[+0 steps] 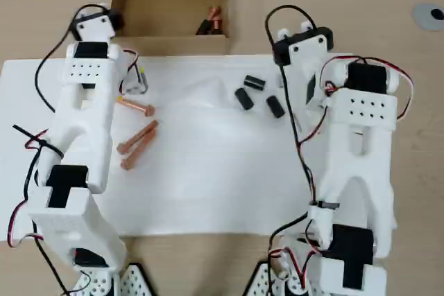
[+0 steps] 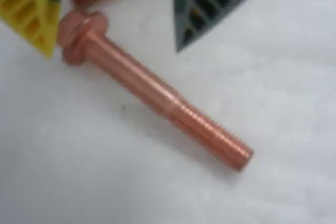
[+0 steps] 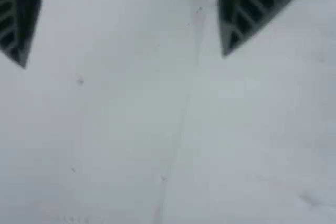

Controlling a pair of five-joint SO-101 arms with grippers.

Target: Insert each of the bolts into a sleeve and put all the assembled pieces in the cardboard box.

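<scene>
High view has assembled pieces (image 1: 210, 22) in the cardboard box (image 1: 159, 15), three copper bolts (image 1: 139, 136) and three black sleeves (image 1: 243, 98) left on the white sheet (image 1: 208, 185); left gripper (image 2: 113, 50) gapes wide beside one bolt's head, right gripper (image 3: 123, 59) wide and empty.

A light wooden table (image 1: 416, 88) carries everything. A white sheet (image 1: 208, 185) lies flat over most of it, leaving bare wood along the far edge and the right side. At the far edge, left of centre, stands an open cardboard box (image 1: 173, 45), its near wall touching the sheet's far border. On the left part of the sheet lies one copper bolt (image 1: 135, 106), and just nearer lie two more bolts (image 1: 139, 136) side by side. Right of centre, three black sleeves (image 1: 254, 82) lie close together. A grey disc (image 1: 429, 15) sits at the far right corner.
</scene>
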